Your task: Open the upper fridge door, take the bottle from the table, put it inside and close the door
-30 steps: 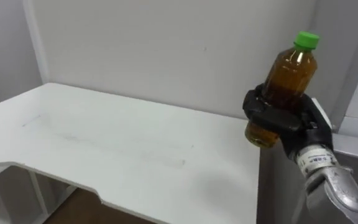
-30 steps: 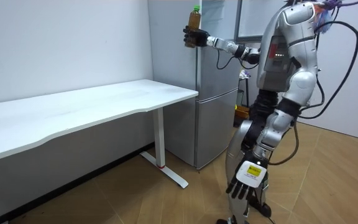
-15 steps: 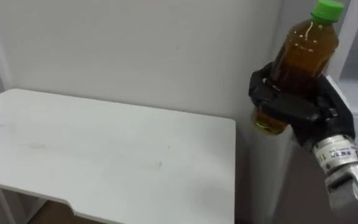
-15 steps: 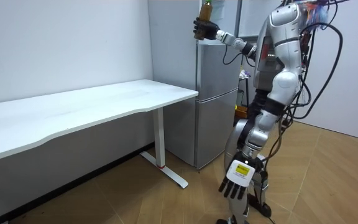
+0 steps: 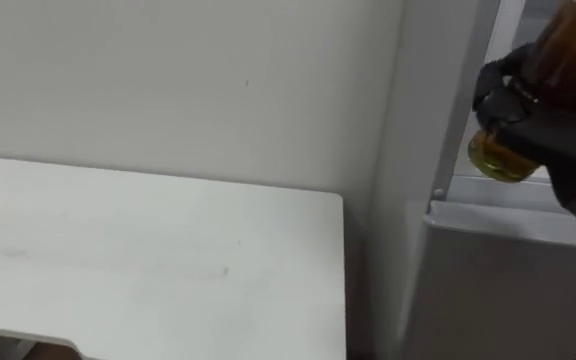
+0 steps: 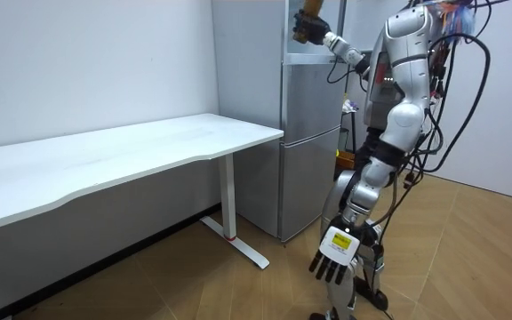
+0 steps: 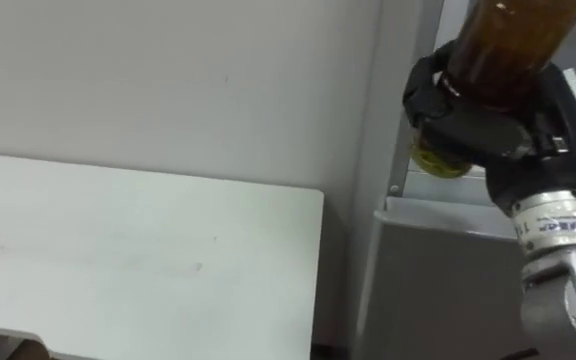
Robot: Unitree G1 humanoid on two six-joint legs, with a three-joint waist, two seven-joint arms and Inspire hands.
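While the right hand has its dark fingers curled tight round the lower body of the bottle, the task looks to be at the carry-in step. The bottle is held upright in the air, just above the top edge of the lower door and close to the left edge of the upper compartment. That compartment seems to stand open, pale inside. It has not yet been set down on anything.

The next move, as I judge it, calls for a level push forward past the sill, then a bare shelf to stand the base on before the fingers loosen. Tilting would risk clipping the frame.

The bottle is clear, rounded plastic filled with amber-brown liquid. It looks smooth, so the grip has to do all the holding. The fridge is a tall box of flat grey panels with square edges. Beside its left wall lies the white table, matt and smooth, its right edge near the fridge.

The left hand hangs low by the leg, fingers loosely straight, holding nothing.
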